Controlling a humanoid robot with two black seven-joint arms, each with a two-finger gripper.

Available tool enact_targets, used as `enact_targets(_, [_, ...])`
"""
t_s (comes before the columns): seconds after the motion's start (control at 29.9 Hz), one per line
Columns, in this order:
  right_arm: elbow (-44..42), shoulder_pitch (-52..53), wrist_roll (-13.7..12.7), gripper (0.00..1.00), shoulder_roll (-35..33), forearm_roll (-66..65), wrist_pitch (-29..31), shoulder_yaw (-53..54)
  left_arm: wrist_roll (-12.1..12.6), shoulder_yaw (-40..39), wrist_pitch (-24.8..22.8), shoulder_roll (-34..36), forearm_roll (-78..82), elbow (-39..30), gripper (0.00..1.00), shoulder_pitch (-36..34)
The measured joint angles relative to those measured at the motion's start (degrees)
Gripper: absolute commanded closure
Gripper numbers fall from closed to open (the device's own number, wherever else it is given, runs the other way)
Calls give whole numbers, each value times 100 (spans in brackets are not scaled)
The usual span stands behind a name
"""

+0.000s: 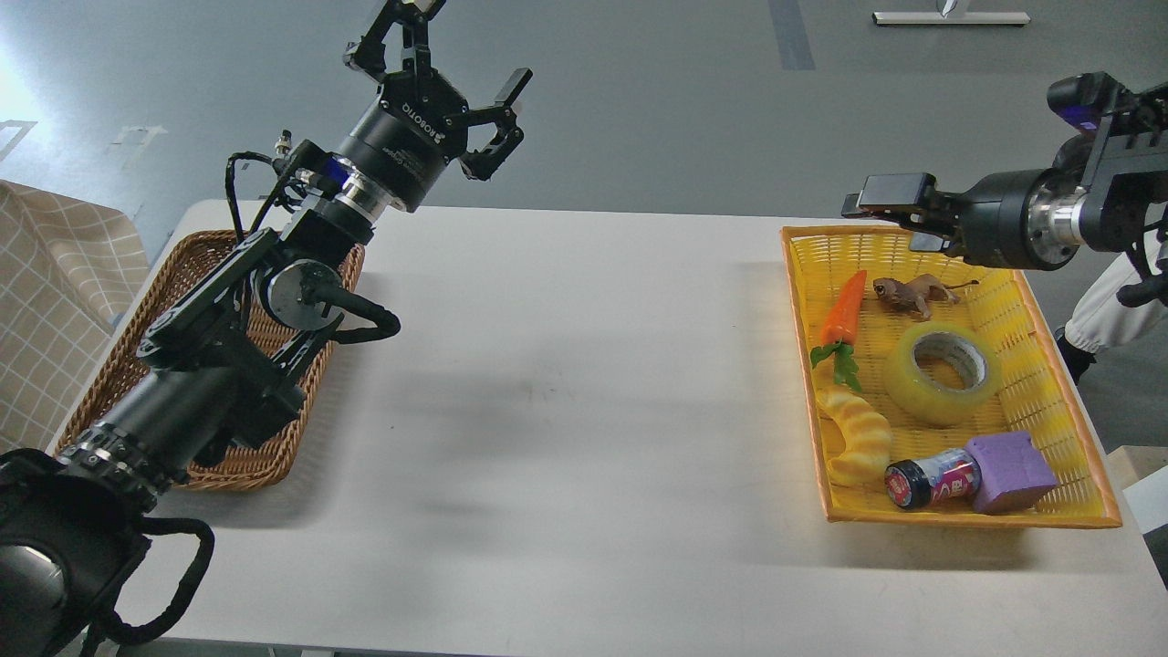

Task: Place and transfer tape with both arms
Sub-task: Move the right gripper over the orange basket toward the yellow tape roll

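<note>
The tape (944, 374), a glossy yellow roll with a pale core, lies flat in the middle of the yellow tray (803, 301) at the table's right. My right gripper (899, 217) is open and empty. It points left, above the tray's far edge, up and behind the tape. My left gripper (453, 62) is open and empty, raised high over the table's far left, above the wicker basket's (119, 365) far corner.
The tray also holds a toy carrot (842, 310), a small brown lion (912, 294), a ridged pale yellow croissant toy (858, 438), a dark can (931, 480) and a purple block (1011, 473). A checked cloth (55, 301) hangs at the far left.
</note>
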Motion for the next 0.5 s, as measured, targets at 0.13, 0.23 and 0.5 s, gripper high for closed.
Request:
enact_targets(0.13, [33,6,-22,1,-196,-304,0,-16,0,3,0,7,0,-15,2,0])
enact_targets(0.23, [28,-28,-24,2,-263,-860,0,-26,0,2,0,7,0,-26,2,-3])
enact_targets(0.5, [-55,-535,-21,4,-275,-2334,0,-36,-2,-2,0,-35,0,-28,2,-8])
